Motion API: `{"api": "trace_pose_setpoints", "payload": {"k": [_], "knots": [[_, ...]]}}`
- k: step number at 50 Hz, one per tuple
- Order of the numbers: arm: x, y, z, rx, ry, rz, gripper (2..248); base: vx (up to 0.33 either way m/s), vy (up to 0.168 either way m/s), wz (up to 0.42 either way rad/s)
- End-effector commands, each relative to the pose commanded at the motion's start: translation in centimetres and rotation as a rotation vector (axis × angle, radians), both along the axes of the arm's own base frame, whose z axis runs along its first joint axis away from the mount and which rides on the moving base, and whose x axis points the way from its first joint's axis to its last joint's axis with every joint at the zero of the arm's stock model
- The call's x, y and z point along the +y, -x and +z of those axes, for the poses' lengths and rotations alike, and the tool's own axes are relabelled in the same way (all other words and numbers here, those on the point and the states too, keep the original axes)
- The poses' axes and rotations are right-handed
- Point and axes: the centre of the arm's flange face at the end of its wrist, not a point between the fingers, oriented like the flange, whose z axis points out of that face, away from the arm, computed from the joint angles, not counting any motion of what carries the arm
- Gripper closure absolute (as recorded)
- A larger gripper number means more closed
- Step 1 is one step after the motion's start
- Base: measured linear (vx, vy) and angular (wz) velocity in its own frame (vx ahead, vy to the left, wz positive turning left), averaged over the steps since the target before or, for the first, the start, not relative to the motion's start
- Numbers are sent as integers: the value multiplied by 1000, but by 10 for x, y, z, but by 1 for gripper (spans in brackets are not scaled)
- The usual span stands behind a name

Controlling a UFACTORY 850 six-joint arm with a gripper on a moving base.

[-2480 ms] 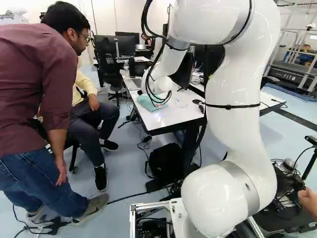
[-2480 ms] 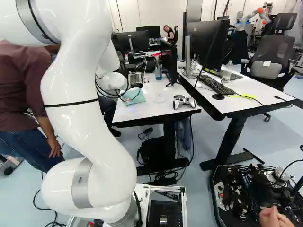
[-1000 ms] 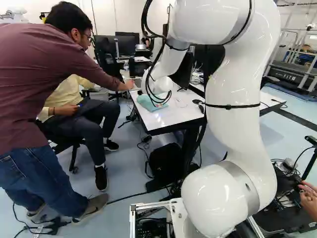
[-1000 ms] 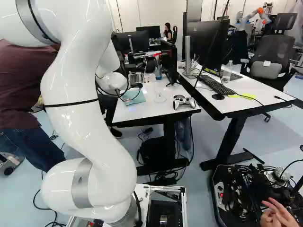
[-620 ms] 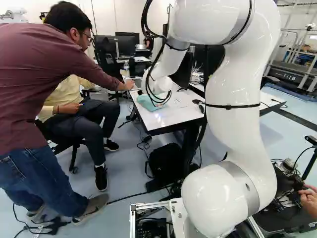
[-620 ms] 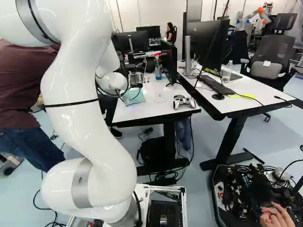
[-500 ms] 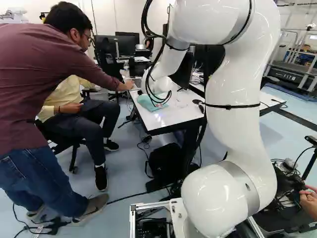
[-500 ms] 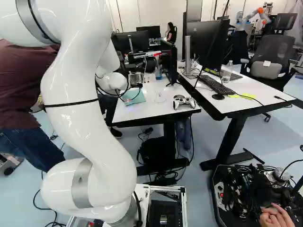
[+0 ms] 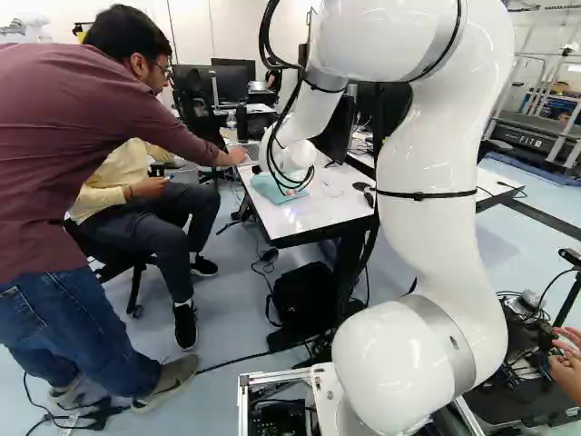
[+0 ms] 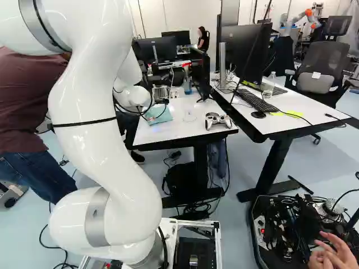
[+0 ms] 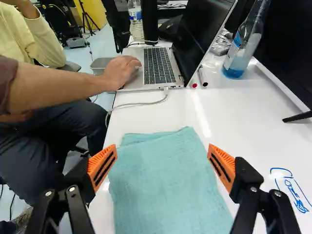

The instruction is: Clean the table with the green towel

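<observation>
One green towel (image 11: 163,185) on white table (image 11: 234,122), gripper (image 10: 161,102) spread wide

Wrist view: the gripper (image 11: 162,163) stands wide, w/ orange pads (image 11: 101,168) well apart & the towel's cloth showing btwn them. No grip on it; can't tell if either finger touches it. Towel lies spread out near the table's L edge, w/ a folded layer at its far end.

Just beside the gripper, on its R, blue marker scribble (image 11: 295,195) on the tabletop, apart from the towel.

Ahead of the towel: open laptop (image 11: 158,66) w/ a white cable (image 11: 141,104) running from its near side. A person's hand (image 11: 118,70) is on the laptop, beside the keys. Red-tipped marker (image 11: 194,85) & black-tipped marker (image 11: 203,80) next to it; bottle w/ blue liquid (image 11: 234,73) stands farther R. Gray bin (image 11: 100,64) off the table's L side.

R base view: white arm (image 10: 101,123) reaches over the table; game controller (image 10: 217,120) sits near the table's R corner. On the neighboring desk (image 10: 305,129), keyboard (image 10: 257,101) & mouse (image 10: 258,115). Another robot (image 10: 294,21) at the back. Lower R, a person's hands (image 10: 331,255) by a box of electronics (image 10: 277,230).
</observation>
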Motion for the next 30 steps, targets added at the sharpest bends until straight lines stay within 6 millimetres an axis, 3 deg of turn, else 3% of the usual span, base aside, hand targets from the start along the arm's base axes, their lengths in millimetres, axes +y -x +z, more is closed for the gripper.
{"api": "trace_pose_setpoints", "payload": {"k": [30], "knots": [[0, 0, 0, 0, 0, 0, 3, 0, 0, 0]]}}
